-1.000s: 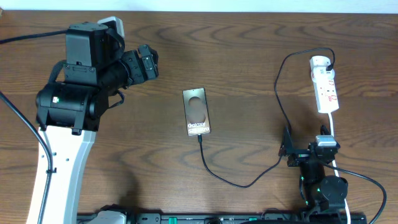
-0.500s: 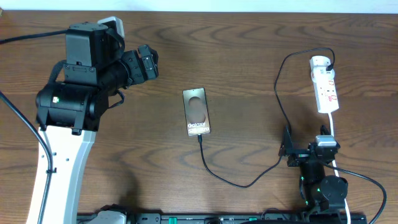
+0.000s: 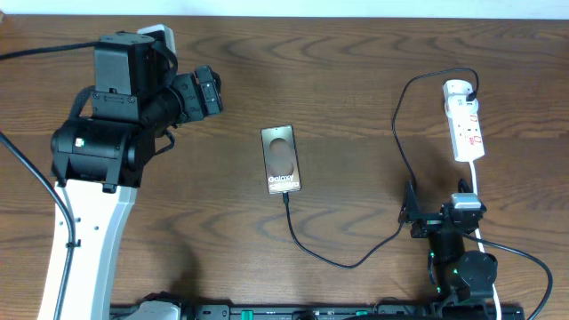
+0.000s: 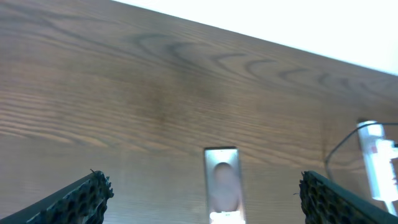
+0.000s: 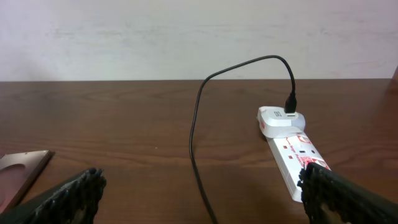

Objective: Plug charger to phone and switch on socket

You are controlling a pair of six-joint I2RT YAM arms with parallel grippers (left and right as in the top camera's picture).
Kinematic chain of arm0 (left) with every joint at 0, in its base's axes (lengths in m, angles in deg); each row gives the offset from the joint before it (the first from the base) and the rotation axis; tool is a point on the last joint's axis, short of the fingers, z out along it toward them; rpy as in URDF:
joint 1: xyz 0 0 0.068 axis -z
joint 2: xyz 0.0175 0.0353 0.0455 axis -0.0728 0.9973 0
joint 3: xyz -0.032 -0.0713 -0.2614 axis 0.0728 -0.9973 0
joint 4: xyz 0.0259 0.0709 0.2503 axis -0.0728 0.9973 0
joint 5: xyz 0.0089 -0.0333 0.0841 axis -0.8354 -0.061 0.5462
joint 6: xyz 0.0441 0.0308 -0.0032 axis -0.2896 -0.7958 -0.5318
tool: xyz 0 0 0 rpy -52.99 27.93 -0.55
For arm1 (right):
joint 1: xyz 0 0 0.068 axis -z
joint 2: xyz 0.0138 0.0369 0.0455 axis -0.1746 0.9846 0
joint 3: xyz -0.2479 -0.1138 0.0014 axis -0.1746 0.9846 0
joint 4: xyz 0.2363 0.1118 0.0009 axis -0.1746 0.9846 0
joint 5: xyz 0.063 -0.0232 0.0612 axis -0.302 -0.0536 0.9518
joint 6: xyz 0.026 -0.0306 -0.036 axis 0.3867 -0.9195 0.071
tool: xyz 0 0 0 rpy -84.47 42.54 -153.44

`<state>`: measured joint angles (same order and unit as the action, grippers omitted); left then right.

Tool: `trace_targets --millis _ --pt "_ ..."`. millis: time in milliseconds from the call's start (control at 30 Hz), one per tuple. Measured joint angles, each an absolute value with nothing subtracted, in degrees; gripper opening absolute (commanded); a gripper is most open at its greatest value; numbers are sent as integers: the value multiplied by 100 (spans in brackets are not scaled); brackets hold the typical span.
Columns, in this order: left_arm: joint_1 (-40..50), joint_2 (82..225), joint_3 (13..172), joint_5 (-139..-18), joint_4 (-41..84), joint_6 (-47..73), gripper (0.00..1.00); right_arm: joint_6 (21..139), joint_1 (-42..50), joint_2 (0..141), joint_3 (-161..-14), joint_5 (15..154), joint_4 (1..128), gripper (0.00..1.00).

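Overhead: phone (image 3: 282, 160) flat on the desk (image 3: 356, 71) near centre, face up, lettering at its 6 o'clock end

charger (image 3: 320, 256): black cable tip meets the phone's 6 o'clock short edge, can't tell if it's fully seated. The cable sags toward 5 o'clock, then climbs in a loop to the 2 o'clock corner

socket (image 3: 466, 124) lies at 2-3 o'clock on the desk, long axis running 12 to 6, red markings on top. Switch position too small to read

The only thing sitting in the socket: a white adapter (image 5: 281, 118) in the slot at its 12 o'clock end, with the charger's other end plugged into the adapter's top. The thick white cord (image 3: 476, 182) leaves at the 6 o'clock end

left pincer (image 3: 213, 92) at 10 o'clock, spread wide, nothing between the fingers (image 4: 81, 198), well apart from the phone and aimed toward 3 o'clock

right pincer (image 3: 442, 213) at 4-5 o'clock, just 6 o'clock of the socket, spread wide, holding nothing. Right wrist view has the socket ahead at 2 o'clock and a corner of the phone at 9 o'clock
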<state>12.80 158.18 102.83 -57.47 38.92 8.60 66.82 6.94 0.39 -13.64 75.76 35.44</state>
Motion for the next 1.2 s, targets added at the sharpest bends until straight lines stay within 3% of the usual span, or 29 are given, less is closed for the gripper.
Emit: trace_targets --millis 433,767,1200 --pt "731 15241 9325 -5620 3178 40 95 6682 694 39 -1364 7576 3542 99" --pt "-47 12785 6840 -5578 1449 -520 95 6680 694 39 -1364 7578 3544 99" --pt "-21 9642 3774 -5290 367 -771 95 6680 694 39 -1364 7578 3547 99"
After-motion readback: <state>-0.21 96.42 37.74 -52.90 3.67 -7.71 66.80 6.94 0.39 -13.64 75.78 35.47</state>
